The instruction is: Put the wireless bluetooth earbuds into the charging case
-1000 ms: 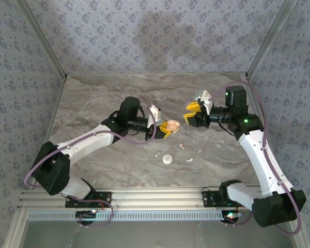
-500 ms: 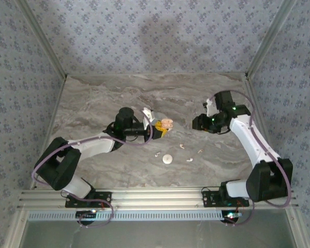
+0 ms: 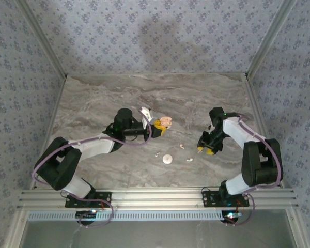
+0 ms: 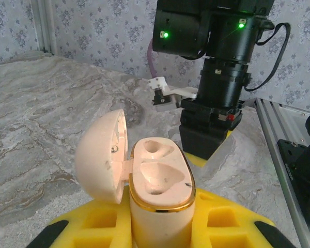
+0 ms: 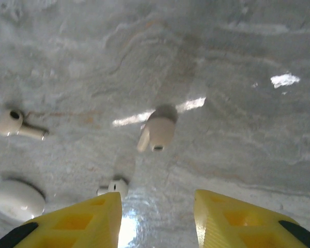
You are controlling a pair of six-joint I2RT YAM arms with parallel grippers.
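I keep the charging case (image 4: 163,175) pinched in my left gripper (image 3: 159,127), opened and empty. My right gripper (image 5: 157,217) hangs low over the table (image 5: 237,62), jaws spread, gripping nothing, with one earbud (image 5: 157,132) at its twelve o'clock. I judge this the pickup step: ease forward, descend, close across the bulb.

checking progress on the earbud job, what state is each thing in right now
charging case: lid open, both slots empty
earbuds: loose on the table, none in the case
left gripper: shut on the charging case
right gripper: open, empty, over one earbud
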